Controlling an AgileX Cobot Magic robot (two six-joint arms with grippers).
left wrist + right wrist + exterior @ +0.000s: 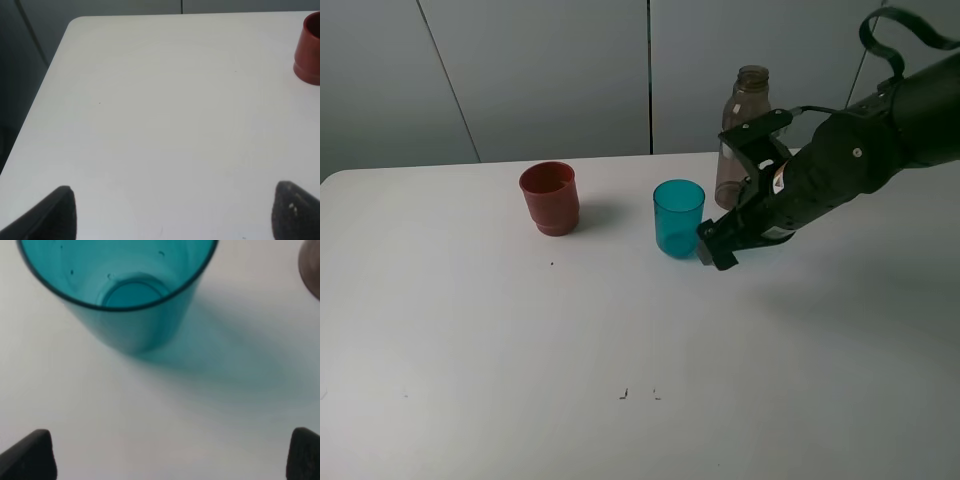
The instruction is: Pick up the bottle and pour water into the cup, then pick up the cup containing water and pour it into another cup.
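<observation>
The tall smoky bottle (745,120) stands uncapped at the back of the white table, and its edge (311,265) shows in the right wrist view. Just in front and to its left stands the cup (678,218), a teal translucent tumbler, upright (125,295). My right gripper (718,190) is open right beside the cup, its jaws wide apart and holding nothing (170,455). Another cup (550,198), red-brown, sits upright farther left (309,50). My left gripper (175,215) is open over bare table near the left side; the exterior view does not show it.
The white table (520,340) has its left edge (45,90) and back corner near the left arm. A grey panelled wall (550,70) rises behind. Small dark specks (623,394) mark the front of the table.
</observation>
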